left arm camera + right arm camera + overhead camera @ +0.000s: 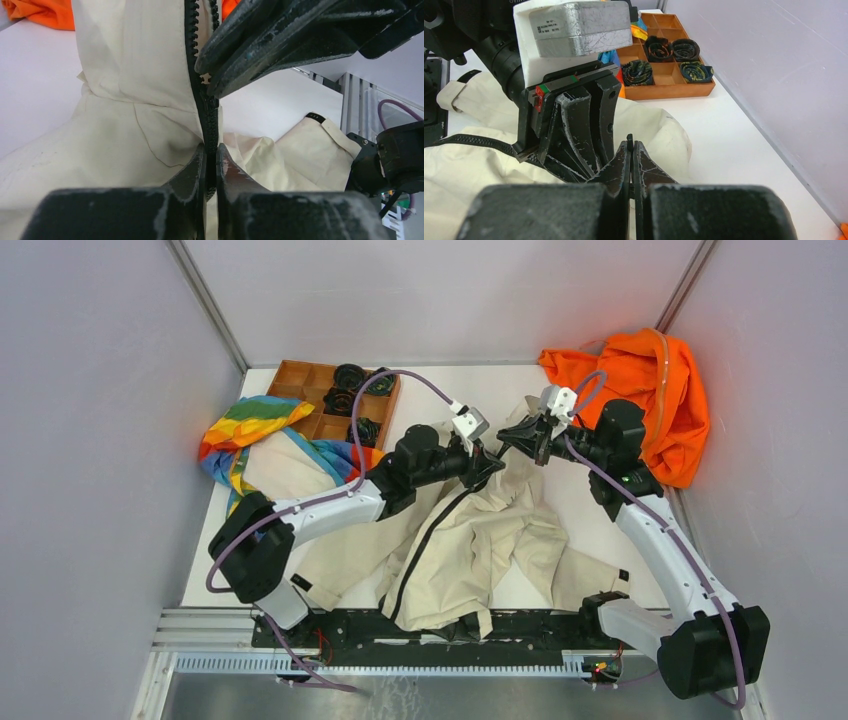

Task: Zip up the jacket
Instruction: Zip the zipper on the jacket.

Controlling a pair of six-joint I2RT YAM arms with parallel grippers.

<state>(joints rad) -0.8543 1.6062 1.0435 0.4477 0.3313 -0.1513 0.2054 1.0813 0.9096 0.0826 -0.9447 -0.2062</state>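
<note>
- The jacket (pixel 470 540) lies crumpled on the table (pixel 590 520). It runs from the two grippers back toward the near edge.
- The left gripper (pixel 210 150) is pinched tight on the dark zipper (pixel 209 117), with cream cloth on both sides of its fingers.
- The right gripper (pixel 206 80) is squeezed shut too, just past the left one. Its tips touch the same zipper line, but what it holds cannot be told.
- The step looks like getting a good hold on the zipper.
- Next, one gripper likely must keep the cloth steady while the other pulls the zipper along, straight and slow.
</note>
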